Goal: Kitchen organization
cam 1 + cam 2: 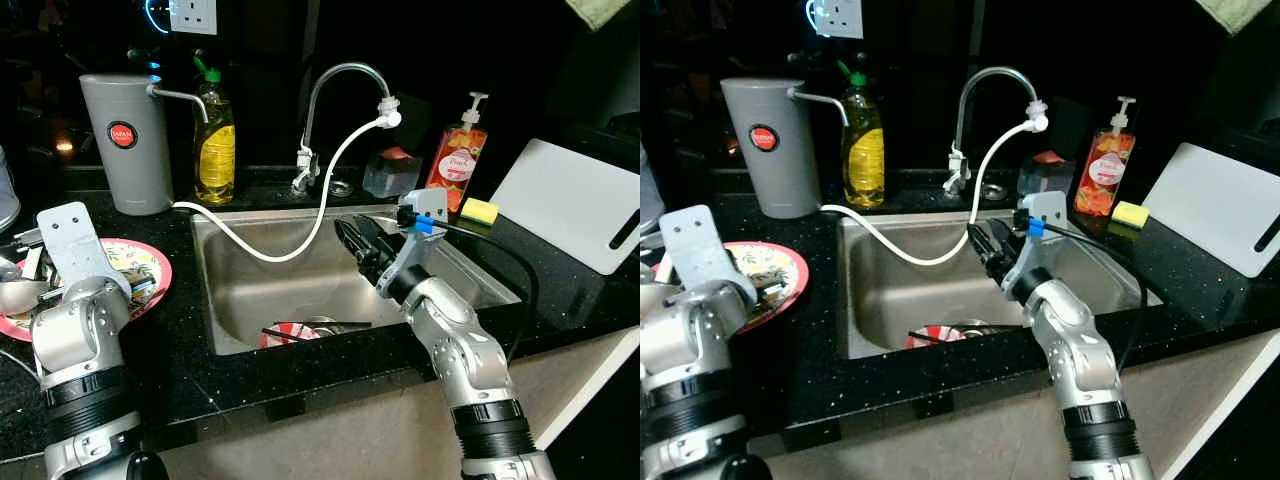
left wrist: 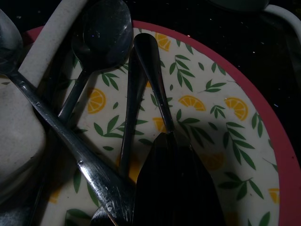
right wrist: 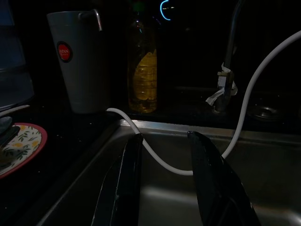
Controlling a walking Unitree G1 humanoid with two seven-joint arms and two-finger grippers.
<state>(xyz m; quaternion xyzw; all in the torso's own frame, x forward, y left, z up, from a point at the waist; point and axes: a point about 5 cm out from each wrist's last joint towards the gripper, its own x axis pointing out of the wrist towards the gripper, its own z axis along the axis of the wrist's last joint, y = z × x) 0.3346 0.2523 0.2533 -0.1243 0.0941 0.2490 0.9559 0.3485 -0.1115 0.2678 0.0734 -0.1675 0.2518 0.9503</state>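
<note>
Right gripper [image 3: 164,183]: fingers parted, empty, held over the steel sink [image 1: 235,300], aimed toward the white hose [image 1: 300,235]; forearm raised from the counter edge, seemingly staged to reach the dishes in the basin.

Left gripper [image 2: 171,183]: low over the lemon-print plate [image 1: 150,270], apparently closed on a spoon handle [image 2: 153,80]; grip uncertain. More cutlery lies on the plate beside it, likely awaiting sorting.

The two head views looked forward and down on the sink [image 1: 300,290] and black counter [image 1: 180,360], sharing almost the same scene. The left wrist camera sat close above the lemon-patterned plate [image 2: 225,117]. The right wrist camera faced across the sink toward the faucet [image 3: 228,70], which the head views also held.
</note>
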